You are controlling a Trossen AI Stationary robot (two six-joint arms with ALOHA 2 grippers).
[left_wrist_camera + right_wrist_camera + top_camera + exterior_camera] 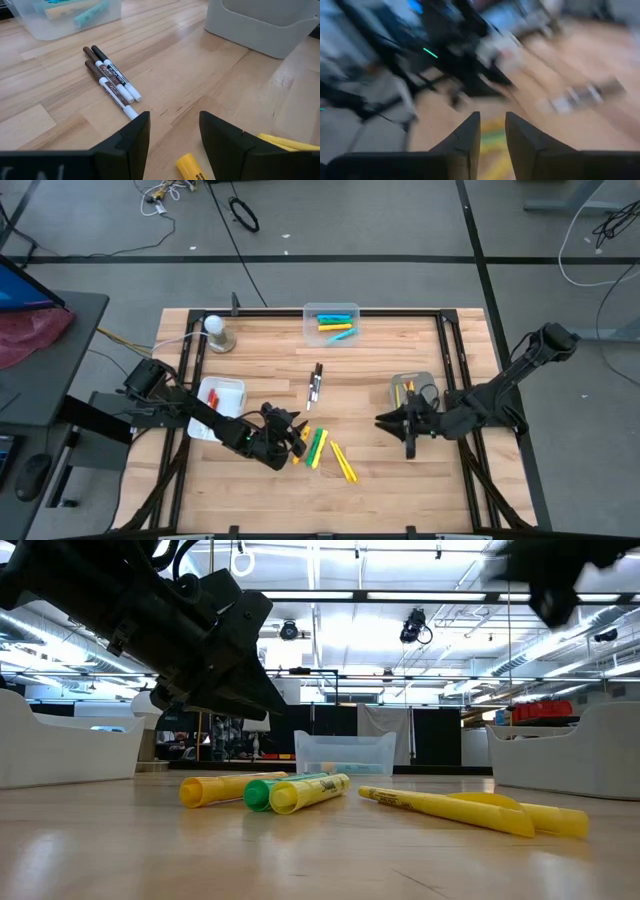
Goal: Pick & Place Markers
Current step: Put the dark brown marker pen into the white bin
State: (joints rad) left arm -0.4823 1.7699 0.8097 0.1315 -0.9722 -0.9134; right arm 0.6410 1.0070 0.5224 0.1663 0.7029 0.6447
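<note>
one white bin, one grey bin, one clear box (331,323), three thin pens (111,80), two arms.

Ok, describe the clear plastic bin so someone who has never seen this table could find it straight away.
Look along the wooden table's far edge, away from both arms, about midway across. The clear plastic bin sits there, holding blue and yellow markers. Unlike the white tray and the grey tray nearer the arms, you can see through its walls.

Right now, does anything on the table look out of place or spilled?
Nothing looks damaged or spilled. Several markers simply lie loose on the table between the trays, and three thin pens lie together at its middle.
</note>
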